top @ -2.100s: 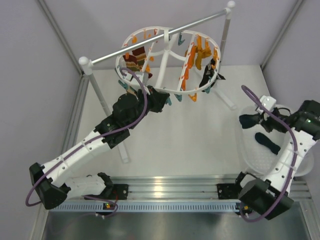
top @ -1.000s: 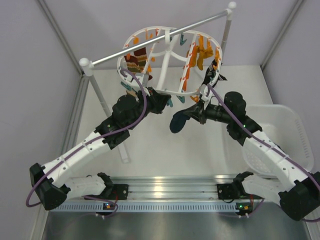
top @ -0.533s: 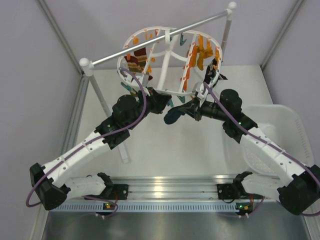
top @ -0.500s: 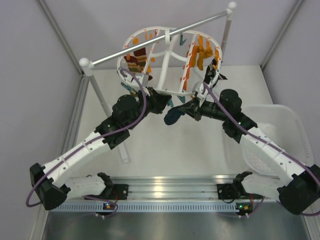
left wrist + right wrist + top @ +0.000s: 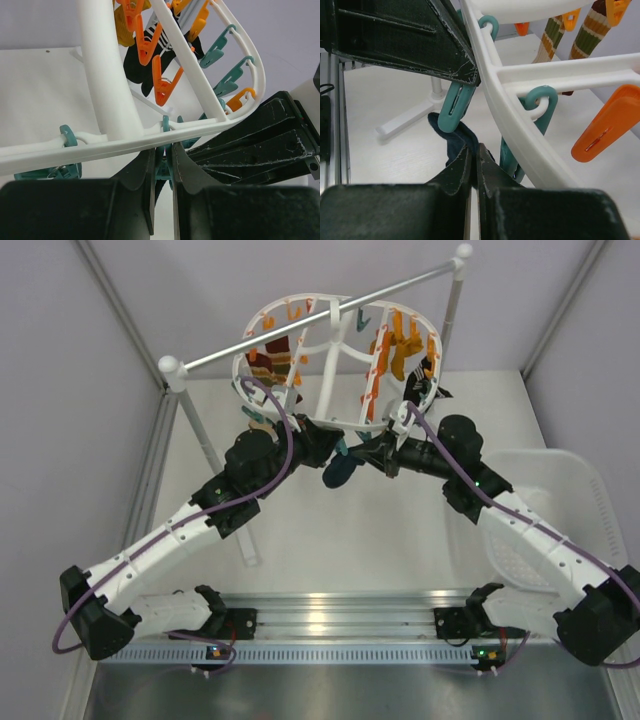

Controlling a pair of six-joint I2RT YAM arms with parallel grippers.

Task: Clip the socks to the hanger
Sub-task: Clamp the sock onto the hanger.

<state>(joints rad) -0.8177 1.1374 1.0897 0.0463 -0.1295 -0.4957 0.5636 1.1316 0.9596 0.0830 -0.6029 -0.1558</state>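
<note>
Sock (image 5: 451,137) has risen to the teal clip (image 5: 457,107), pinched by right end effector (image 5: 474,150).

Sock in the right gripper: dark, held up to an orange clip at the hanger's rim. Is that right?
Not quite. The sock in the right gripper is dark and is at the hanger's rim, but the clip it is held up to is teal, not orange. The right wrist view shows this.
</note>
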